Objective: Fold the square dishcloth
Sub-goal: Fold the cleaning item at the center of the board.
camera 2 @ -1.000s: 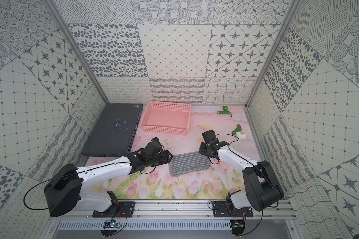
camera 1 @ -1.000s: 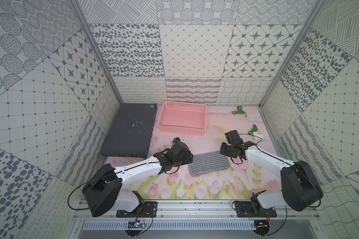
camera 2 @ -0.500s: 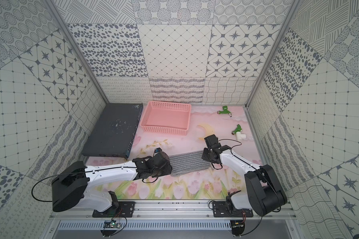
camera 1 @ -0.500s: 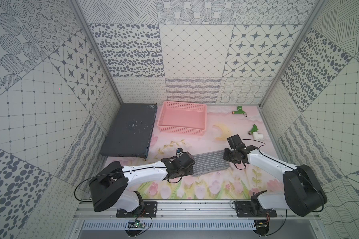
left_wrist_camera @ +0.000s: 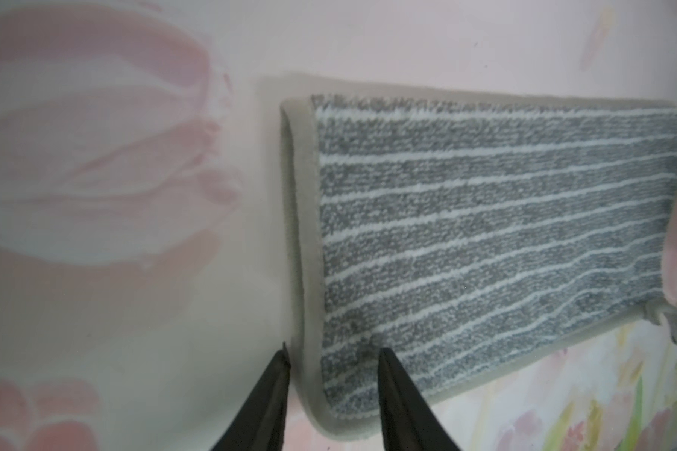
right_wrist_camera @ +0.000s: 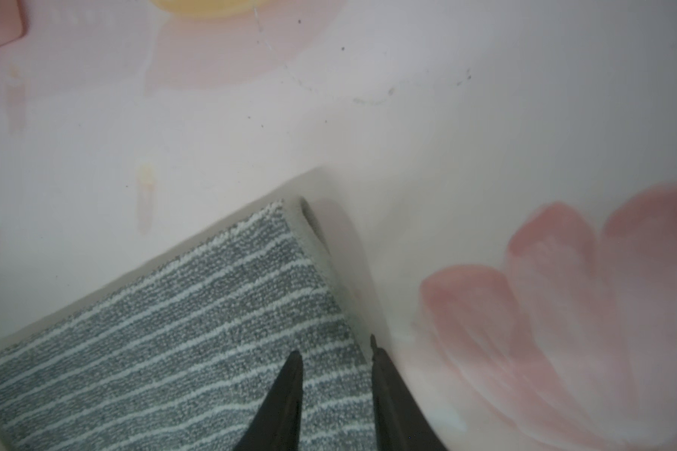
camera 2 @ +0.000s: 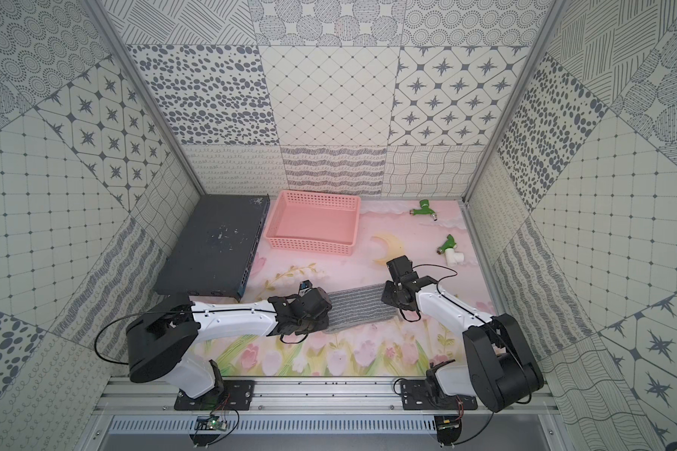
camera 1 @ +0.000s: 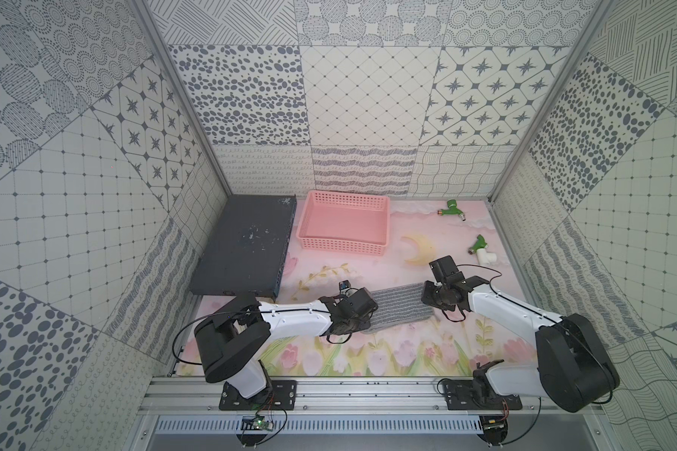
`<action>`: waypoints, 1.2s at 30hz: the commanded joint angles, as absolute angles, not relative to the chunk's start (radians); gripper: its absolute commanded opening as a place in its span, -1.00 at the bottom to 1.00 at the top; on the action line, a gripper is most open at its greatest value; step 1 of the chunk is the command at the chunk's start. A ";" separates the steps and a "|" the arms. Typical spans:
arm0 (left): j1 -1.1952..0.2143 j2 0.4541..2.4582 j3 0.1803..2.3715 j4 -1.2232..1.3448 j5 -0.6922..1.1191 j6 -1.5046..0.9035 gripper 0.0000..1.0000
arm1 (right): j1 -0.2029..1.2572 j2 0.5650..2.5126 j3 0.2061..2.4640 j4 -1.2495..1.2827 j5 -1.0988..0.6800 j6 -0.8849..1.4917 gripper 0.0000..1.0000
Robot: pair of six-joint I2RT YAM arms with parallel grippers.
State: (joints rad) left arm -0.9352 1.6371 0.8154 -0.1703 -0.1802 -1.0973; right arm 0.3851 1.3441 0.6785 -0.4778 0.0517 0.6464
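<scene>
We see the square dishcloth [camera 1: 401, 308], folded into a strip, lying flat on the floral mat [camera 1: 368, 351] at 5 o'clock from the pink basket [camera 1: 344, 224]. The left gripper [left_wrist_camera: 331, 349] straddles its hemmed end edge with jaws parted, one finger on the mat, one on the pile. The right gripper [right_wrist_camera: 335, 351] likewise straddles the opposite end, and neither is clenched on the fabric.

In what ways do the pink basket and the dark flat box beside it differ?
The pink basket is an open tray with perforated walls and nothing visible inside; the dark flat box is closed and solid, with whitish scuffs on top. The box looks longer and lower than the basket. Both are rectangular and stand side by side at the far side of the table.
</scene>
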 commanded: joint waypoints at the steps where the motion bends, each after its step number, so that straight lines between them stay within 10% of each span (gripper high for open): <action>1: -0.936 1.687 0.806 -0.367 -0.170 -1.132 -0.37 | 0.381 1.302 0.666 -0.466 0.058 0.655 -0.36; 18: -0.886 1.632 0.830 -0.725 -0.348 -1.060 -0.95 | 0.380 1.224 0.658 -0.489 0.036 0.653 -0.35; 36: -0.825 1.532 0.774 -0.641 -0.249 -1.028 -0.24 | 0.458 1.222 0.633 -0.486 0.011 0.704 -0.35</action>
State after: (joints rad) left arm -0.8318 1.5379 0.7914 -0.5785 -0.2947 -1.0386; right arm 0.4496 1.2243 0.6403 -0.4927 0.0082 0.6926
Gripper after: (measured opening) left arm 0.374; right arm 0.327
